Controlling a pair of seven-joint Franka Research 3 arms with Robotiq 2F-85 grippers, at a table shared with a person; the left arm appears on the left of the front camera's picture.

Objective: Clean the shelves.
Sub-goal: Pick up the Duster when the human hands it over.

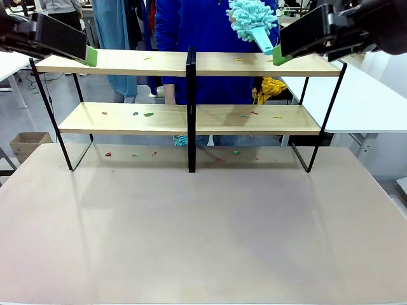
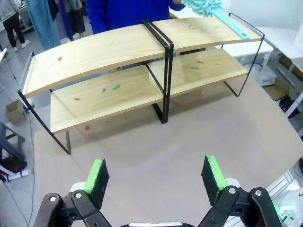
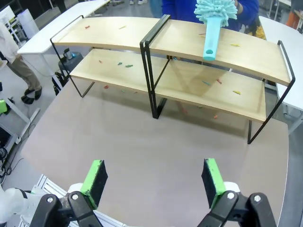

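Observation:
The shelves (image 1: 127, 62) stand across the far half of the table, two light-wood tiers on a black frame, also seen in the left wrist view (image 2: 94, 52) and the right wrist view (image 3: 180, 45). Small coloured scraps (image 1: 147, 114) lie scattered on both tiers and on the tabletop beneath. A person in blue behind the rack holds a teal fluffy duster (image 1: 253, 22) (image 2: 208, 6) (image 3: 214, 14), its handle in the air above the top right board. My left gripper (image 2: 156, 177) (image 1: 89, 56) is open, raised over the near table. My right gripper (image 3: 154, 179) (image 1: 280, 56) is open too, equally high and empty.
The beige tabletop (image 1: 203, 229) spreads in front of the rack. A white table (image 1: 369, 101) stands at the right, a cardboard box (image 1: 28, 143) on the floor at the left, and a yellow cloth (image 1: 270, 86) behind the rack.

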